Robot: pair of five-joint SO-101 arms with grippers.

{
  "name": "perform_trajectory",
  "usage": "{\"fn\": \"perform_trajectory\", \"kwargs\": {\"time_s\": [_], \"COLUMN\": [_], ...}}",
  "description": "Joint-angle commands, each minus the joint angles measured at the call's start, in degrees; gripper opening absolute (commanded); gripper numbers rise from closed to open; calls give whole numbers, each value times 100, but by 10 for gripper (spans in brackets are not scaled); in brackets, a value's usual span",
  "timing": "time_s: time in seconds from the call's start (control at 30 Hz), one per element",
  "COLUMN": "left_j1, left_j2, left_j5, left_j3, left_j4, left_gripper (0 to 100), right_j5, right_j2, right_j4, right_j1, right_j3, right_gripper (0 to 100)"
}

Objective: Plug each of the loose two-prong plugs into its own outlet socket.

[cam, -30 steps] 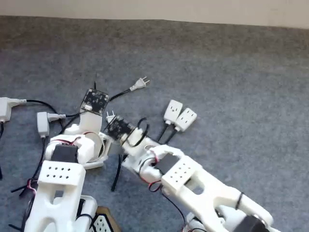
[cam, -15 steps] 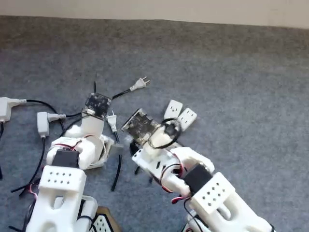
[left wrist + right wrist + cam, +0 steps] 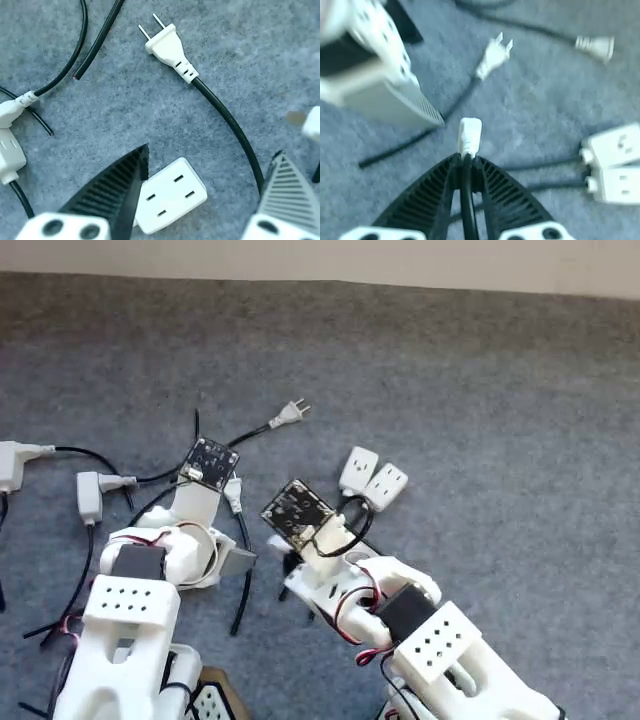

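My left gripper (image 3: 210, 155) hangs open over the carpet. One white outlet socket (image 3: 170, 196) lies between its fingers, face up. Beyond it lies a loose white two-prong plug (image 3: 167, 46) on a black cable, the same plug (image 3: 233, 492) beside the left arm in the high view. My right gripper (image 3: 466, 159) is shut on the black cable just behind a second white plug (image 3: 469, 134), held off the carpet. Two joined white outlets (image 3: 615, 165) lie off to one side of it, seen in the high view as the outlet pair (image 3: 372, 477).
A third plug (image 3: 288, 415) lies farther back on the grey carpet. Two more white outlets (image 3: 88, 496) on black cables sit at the left edge. Loose cables (image 3: 97, 42) cross the carpet around the left arm. The carpet right of the outlet pair is bare.
The right arm has swung rightward and drawn back from beside the left arm. The left wrist has barely moved. The plug beside the left arm has stayed on the carpet.
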Motion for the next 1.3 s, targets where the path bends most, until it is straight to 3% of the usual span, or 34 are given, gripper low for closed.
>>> {"fn": "perform_trajectory", "kwargs": {"time_s": [0.0,0.23,0.4,0.57,0.83,0.93,1.03,1.27], "left_j1": [-365,-919,-1780,-2782,-4778,-5332,-5789,-6633], "left_j2": [-57,-13,233,1675,4198,4927,5534,6897], "left_j5": [-18,-18,-167,-615,-1732,-2127,-2497,-2567], "left_j3": [-497,-1701,-2985,-4356,-6185,-6580,-6941,-7732], "left_j4": [-26,914,1521,2154,2198,2163,2154,1231], "left_gripper": [365,365,365,365,365,365,365,365], "right_j5": [-9,-273,-519,-554,-1495,-2391,-2778,-3534], "right_j2": [-127,101,1358,3081,5341,5903,6220,6299], "right_j4": [-277,57,1024,2185,3275,3231,3020,2993], "right_j1": [171,312,365,347,-374,-673,-796,-822], "right_j3": [400,163,-1675,-3873,-6211,-6633,-6949,-7442], "right_gripper": [5,5,5,5,5,5,5,5]}}
